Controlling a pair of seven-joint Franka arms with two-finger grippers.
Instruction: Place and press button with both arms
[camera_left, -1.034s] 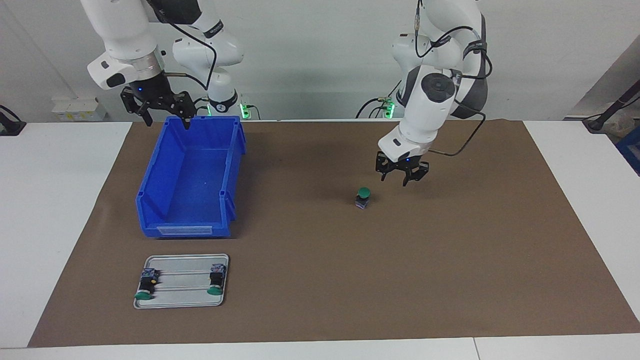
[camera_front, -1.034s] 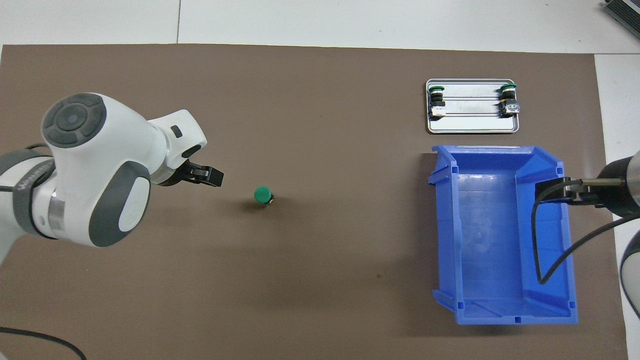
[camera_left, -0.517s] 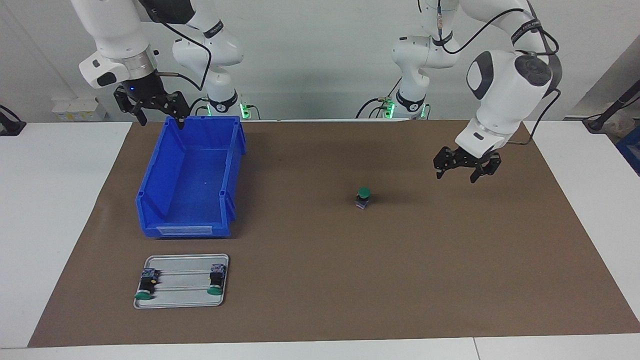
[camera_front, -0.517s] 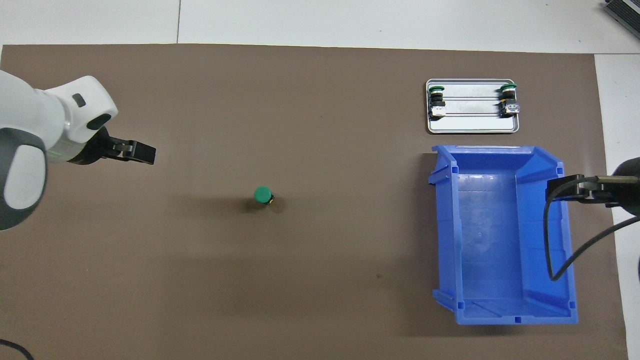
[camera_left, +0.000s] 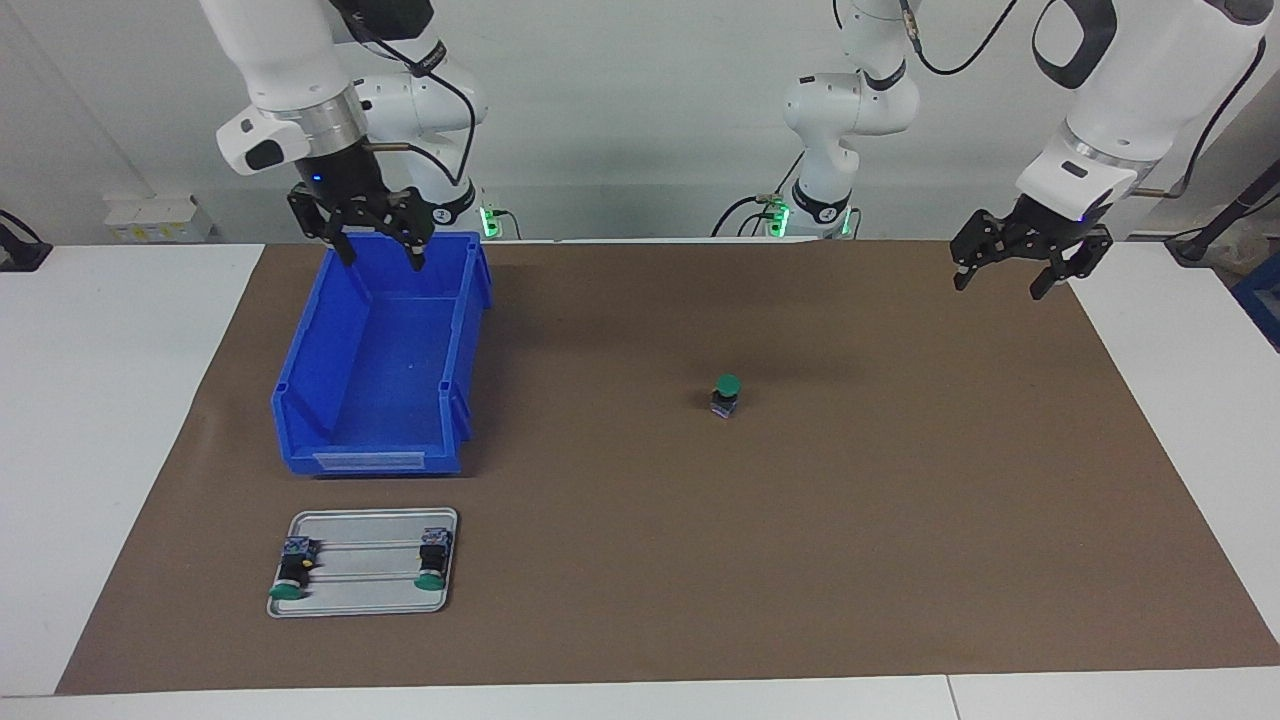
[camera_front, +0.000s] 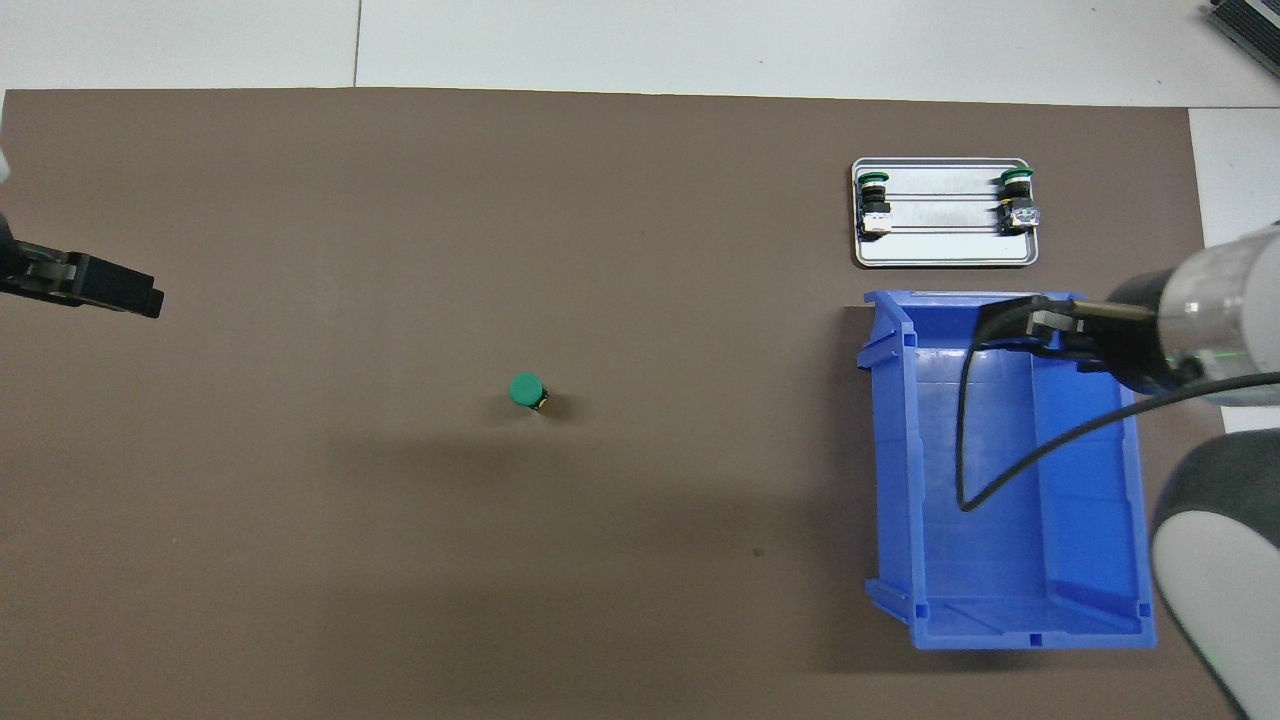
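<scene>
One green-capped button (camera_left: 727, 395) (camera_front: 526, 390) stands upright and alone on the brown mat, near its middle. Neither gripper touches it. My left gripper (camera_left: 1000, 287) (camera_front: 110, 292) hangs open and empty in the air over the mat at the left arm's end of the table, well away from the button. My right gripper (camera_left: 382, 258) (camera_front: 1012, 322) is open and empty, high above the blue bin (camera_left: 300, 400) toward its end farthest from the robots. Two more buttons (camera_left: 290, 575) (camera_left: 432, 565) lie on their sides on a metal tray (camera_left: 365, 530).
The blue bin (camera_front: 890, 480) holds nothing and stands at the right arm's end of the mat. The metal tray (camera_front: 945, 250) lies just farther from the robots than the bin. White tabletop borders the mat.
My left arm has lifted and swung away from the button toward its own end of the table. My right gripper has shifted sideways high over the bin. The button has stayed put.
</scene>
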